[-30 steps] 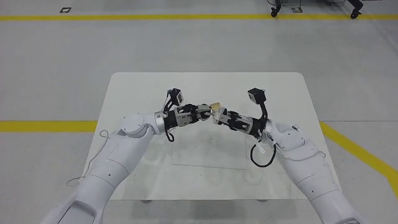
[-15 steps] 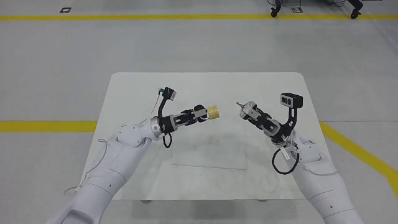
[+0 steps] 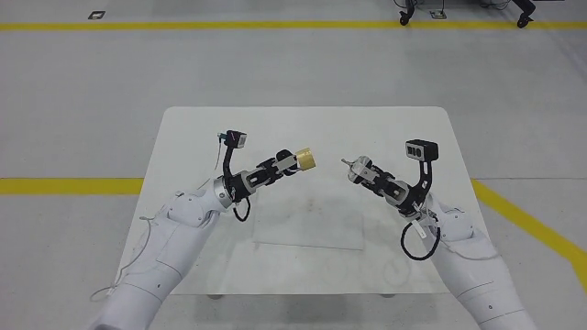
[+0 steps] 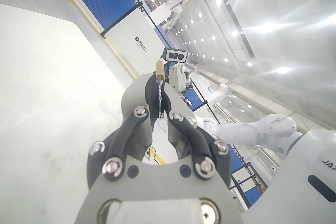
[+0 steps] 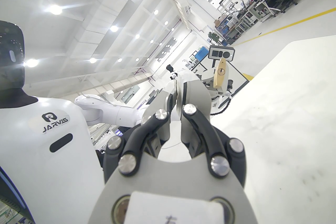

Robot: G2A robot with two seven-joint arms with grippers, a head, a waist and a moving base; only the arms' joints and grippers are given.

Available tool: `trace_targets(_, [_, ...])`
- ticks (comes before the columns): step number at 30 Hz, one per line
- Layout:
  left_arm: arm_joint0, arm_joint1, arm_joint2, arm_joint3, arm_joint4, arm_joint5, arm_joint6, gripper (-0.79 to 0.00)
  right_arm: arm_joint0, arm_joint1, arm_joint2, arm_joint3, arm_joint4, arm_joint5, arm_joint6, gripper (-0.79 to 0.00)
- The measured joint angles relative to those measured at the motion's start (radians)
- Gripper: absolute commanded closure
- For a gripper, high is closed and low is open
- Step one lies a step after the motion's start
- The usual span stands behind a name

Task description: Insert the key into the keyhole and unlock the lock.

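Note:
A brass padlock (image 3: 306, 159) hangs above the white table (image 3: 303, 124), left of centre, with my left gripper (image 3: 292, 163) shut on its steel shackle. In the left wrist view the lock body (image 4: 159, 72) sticks out past the closed fingertips of that gripper (image 4: 160, 87). My right gripper (image 3: 357, 168) is right of centre, shut on a small silver key (image 3: 346, 160) that points toward the lock. A gap of bare table separates key and lock. The right wrist view shows the gripper (image 5: 178, 92) pinching the thin key, and the padlock (image 5: 219, 75) farther off with its keyhole end facing it.
The table top carries only a faint rectangular mat outline (image 3: 307, 229) near its front. Yellow floor lines (image 3: 73, 185) run past both sides. Wheeled stands (image 3: 459, 0) are on the floor far behind.
A second ago key and lock met at the table's centre. The arms have since drawn apart, the left carrying the lock leftward, the right carrying the key rightward.

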Motion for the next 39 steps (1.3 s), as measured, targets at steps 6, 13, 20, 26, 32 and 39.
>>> trace_targets(6, [0.000,0.000,0.000,0.000,0.000,0.000,0.000,0.000,0.000,0.000,0.000,0.000,0.000,0.000,0.000,0.000])
trace_targets(13, [0.000,0.000,0.000,0.000,0.000,0.000,0.000,0.000,0.000,0.000,0.000,0.000,0.000,0.000,0.000,0.000])
trace_targets(20, [0.000,0.000,0.000,0.000,0.000,0.000,0.000,0.000,0.000,0.000,0.000,0.000,0.000,0.000,0.000,0.000])
trace_targets(26, [0.000,0.000,0.000,0.000,0.000,0.000,0.000,0.000,0.000,0.000,0.000,0.000,0.000,0.000,0.000,0.000])
trace_targets(32, [0.000,0.000,0.000,0.000,0.000,0.000,0.000,0.000,0.000,0.000,0.000,0.000,0.000,0.000,0.000,0.000])
trace_targets(39, [0.012,0.002,0.000,-0.026,0.036,0.018,0.019,0.000,-0.011,-0.002,-0.006,-0.016,0.017,0.016,-0.011,0.000])
